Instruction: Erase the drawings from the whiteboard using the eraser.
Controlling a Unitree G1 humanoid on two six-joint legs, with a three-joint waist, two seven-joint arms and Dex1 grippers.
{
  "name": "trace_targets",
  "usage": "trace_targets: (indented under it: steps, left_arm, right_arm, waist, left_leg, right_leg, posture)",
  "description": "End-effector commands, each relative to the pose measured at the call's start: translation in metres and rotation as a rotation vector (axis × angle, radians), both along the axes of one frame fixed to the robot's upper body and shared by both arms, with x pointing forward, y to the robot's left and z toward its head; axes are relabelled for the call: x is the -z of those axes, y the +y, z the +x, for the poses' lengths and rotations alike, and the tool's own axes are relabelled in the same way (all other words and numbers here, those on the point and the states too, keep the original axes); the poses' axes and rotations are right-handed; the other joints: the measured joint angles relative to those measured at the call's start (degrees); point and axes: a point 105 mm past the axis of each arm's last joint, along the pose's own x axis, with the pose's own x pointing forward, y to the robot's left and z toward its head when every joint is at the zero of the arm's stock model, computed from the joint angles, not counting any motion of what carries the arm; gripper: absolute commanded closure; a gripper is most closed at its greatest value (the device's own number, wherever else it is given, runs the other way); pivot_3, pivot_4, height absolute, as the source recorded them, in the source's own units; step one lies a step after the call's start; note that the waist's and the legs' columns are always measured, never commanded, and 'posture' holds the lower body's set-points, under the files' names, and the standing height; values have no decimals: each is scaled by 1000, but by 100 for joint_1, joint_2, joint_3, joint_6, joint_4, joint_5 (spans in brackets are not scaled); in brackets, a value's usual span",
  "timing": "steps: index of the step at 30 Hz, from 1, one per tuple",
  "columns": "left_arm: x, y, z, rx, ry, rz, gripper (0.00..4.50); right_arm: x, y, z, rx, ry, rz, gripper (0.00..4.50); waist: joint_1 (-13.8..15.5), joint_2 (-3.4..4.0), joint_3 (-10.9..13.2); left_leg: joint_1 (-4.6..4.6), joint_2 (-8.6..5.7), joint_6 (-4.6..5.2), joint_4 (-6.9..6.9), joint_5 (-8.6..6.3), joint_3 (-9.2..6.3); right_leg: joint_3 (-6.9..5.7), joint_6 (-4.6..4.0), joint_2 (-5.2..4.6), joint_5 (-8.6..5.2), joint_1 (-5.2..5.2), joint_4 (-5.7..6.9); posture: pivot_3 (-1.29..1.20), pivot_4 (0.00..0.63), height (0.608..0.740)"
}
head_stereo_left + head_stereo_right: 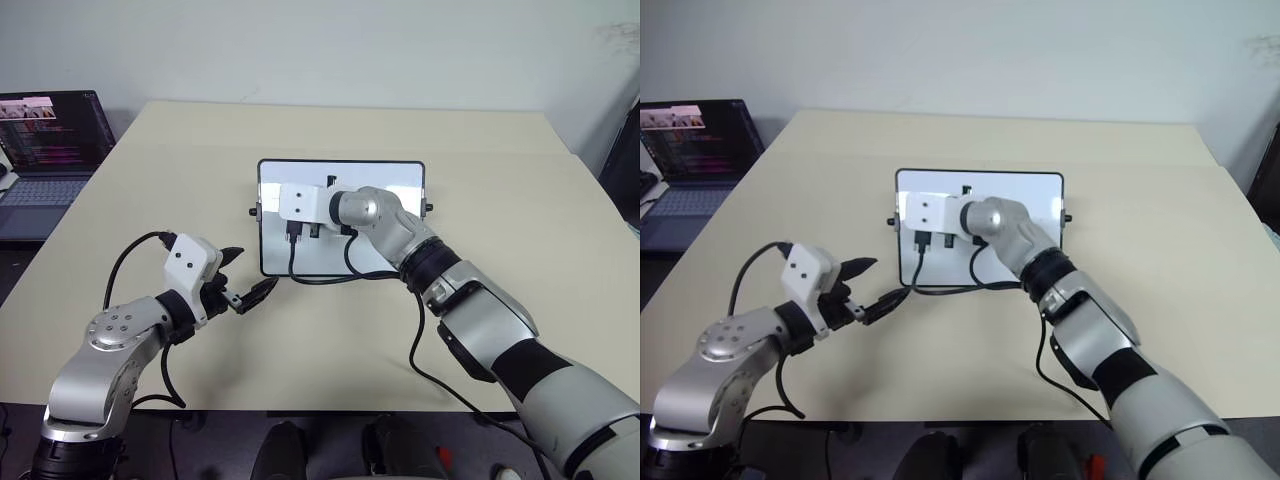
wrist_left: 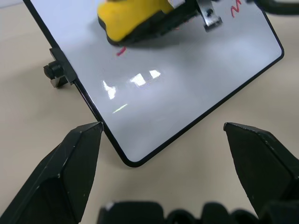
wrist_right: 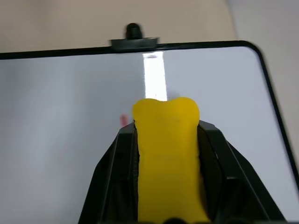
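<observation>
Eraser (image 3: pixel 167 158), small yellow block, clamped in right gripper (image 3: pixel 168 140) jaws over white black-framed whiteboard (image 2: pixel 187 93). Press flat, sweep across red scribbled drawings (image 2: pixel 236 8). Left gripper (image 2: pixel 163 140) jaws apart at board's corner.

A beige table (image 1: pixel 520 180) with a matte, uniform top fills the central area and reaches nearly to a plain pale wall (image 1: pixel 320 45) behind it. A faint seam or fold line crosses the tabletop parallel to its far edge. Beyond the table's left edge sits a dark laptop (image 1: pixel 45 160), lid open, on a lower surface. Its screen is lit and displays what appears to be rows of coloured text; the content is too small to read. The keyboard deck is grey-blue.
</observation>
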Motion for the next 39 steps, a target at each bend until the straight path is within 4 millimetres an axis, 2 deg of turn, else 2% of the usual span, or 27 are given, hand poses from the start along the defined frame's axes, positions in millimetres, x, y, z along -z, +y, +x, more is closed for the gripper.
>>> trace_targets:
  steps: [1, 7, 9, 14, 16, 19, 22, 25, 27, 30, 32, 34, 37, 39]
  left_arm:
    - [-12, -3, 2, 17, -58, 1, 0]
    - [-15, -5, 3, 42, -59, -14, 0]
    - [-15, -6, 3, 66, -52, -14, 0]
    - [-23, -4, 10, 64, -86, -9, 0]
    - [-23, -4, 12, 65, -90, -5, 0]
    - [-23, -5, 13, 69, -94, 0, 0]
    - [-22, -5, 12, 73, -92, 0, 0]
    - [-21, -7, 12, 77, -91, 0, 0]
    - [-21, -8, 11, 78, -93, 0, 0]
    - [-21, -8, 11, 77, -97, -2, 0]
    - [-21, -8, 12, 76, -100, -3, 0]
    - [-22, -9, 12, 78, -104, -6, 0]
    - [-24, -12, 13, 94, -109, -24, 0]
    - [-26, -15, 13, 114, -114, -43, 0]
  right_arm:
    - [22, -17, 3, 43, 63, -85, 3190]
    - [-20, -19, 22, 135, -111, 56, 3191]
    - [-13, -22, 21, 125, -78, 28, 3191]
    - [30, -31, 5, 65, 78, -117, 3191]
    - [38, -32, 0, 45, 104, -144, 3192]
    - [31, -29, 0, 44, 68, -128, 3192]
    - [2, -22, 12, 95, -50, -4, 3192]
    - [-15, -15, 14, 99, -100, 62, 3192]
    - [-15, -12, 12, 87, -90, 73, 3192]
    - [4, -12, 3, 44, 0, 18, 3192]
    - [10, -12, -1, 25, 27, 2, 3192]
    - [-2, -9, -2, 31, 15, 74, 3192]
    - [-39, -12, -4, 52, 39, 288, 3192]
    - [-53, -19, -8, 58, 56, 366, 3193]
  waist:
    - [-1, 1, 0]
    - [5, 1, 1]
    - [12, 1, 1]
    - [16, -2, -2]
    - [4, -1, -2]
    - [-8, 0, -1]
    - [-9, 1, -1]
    - [4, 1, 0]
    - [11, 1, 0]
    - [4, 1, 0]
    - [3, 1, 0]
    - [-3, 2, 1]
    - [6, 4, 6]
    - [10, 6, 8]
  left_leg:
    - [1, 0, 0, 1, 0, 0]
    - [2, 0, 2, 2, 2, -1]
    - [0, -1, 2, 3, 3, -2]
    - [-2, -3, 2, 2, 3, -1]
    - [0, -2, 2, 1, 3, 0]
    - [6, 0, 2, 1, 3, 2]
    - [8, 2, 3, 1, 4, 0]
    - [7, 1, 7, 2, 8, -1]
    - [4, 0, 7, 2, 10, -2]
    - [0, 0, 7, 0, 9, 2]
    - [-3, 0, 7, -3, 8, 2]
    - [-4, 1, 7, -6, 8, 1]
    - [-10, 2, 7, -7, 8, -3]
    - [-25, 1, 6, -2, 8, -8]
  right_leg:
    - [0, 0, 0, 0, 1, 1]
    - [1, -1, 1, 1, 1, 3]
    - [0, -2, 1, 2, 1, 3]
    - [0, -2, 1, 1, 1, -2]
    - [1, -1, 1, 1, 2, -3]
    - [2, -1, 2, 2, 3, 2]
    - [1, -2, 4, 2, 3, 5]
    - [2, -5, 5, 4, 2, 6]
    - [1, -6, 4, 4, 2, 5]
    - [4, -5, 4, 4, -1, -2]
    - [2, -5, 3, 4, -2, -4]
    - [1, -6, 3, 3, -3, -5]
    - [-2, -6, 3, 3, -6, -5]
    - [-6, -6, 3, 4, -15, -5]
  posture:
    - [0, 150, 740]
    - [0, 150, 740]
    - [0, 150, 740]
    - [0, 150, 740]
    - [0, 150, 740]
    - [0, 150, 740]
    - [0, 150, 740]
    - [0, 150, 740]
    - [0, 150, 740]
    - [0, 150, 740]
    - [0, 150, 740]
    - [0, 150, 740]
    - [0, 150, 740]
    - [0, 150, 740]
